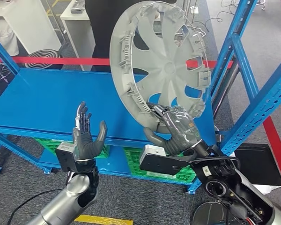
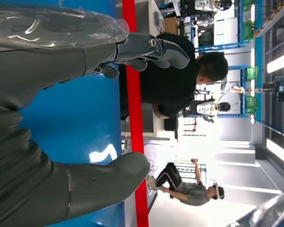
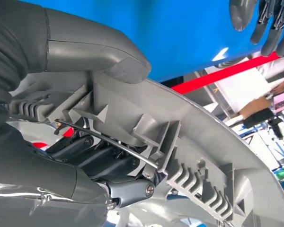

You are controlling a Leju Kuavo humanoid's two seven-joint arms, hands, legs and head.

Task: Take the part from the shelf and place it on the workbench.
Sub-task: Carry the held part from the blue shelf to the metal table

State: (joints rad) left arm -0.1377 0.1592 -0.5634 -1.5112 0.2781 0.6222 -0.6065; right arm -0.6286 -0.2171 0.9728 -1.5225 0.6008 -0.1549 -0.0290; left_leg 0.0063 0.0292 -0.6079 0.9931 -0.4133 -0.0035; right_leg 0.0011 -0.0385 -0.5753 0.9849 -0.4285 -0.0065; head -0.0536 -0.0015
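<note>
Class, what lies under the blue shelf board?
Green crates sit on a lower blue level under the blue shelf board. The right robot hand and board cover much of them.

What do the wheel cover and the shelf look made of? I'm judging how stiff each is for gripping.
Wheel cover: probably moulded plastic, matt light grey, judging by the thin ribs and clip tabs along its rim, with a thin metal-looking wire ring. Shelf: apparently painted steel, glossy blue, with punched holes along its uprights.

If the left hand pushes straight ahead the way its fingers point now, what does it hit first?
Probably nothing close: the left hand is open, fingers pointing up and forward over the blue shelf. The wheel cover sits off to its right in the right hand. Depth is uncertain.
</note>
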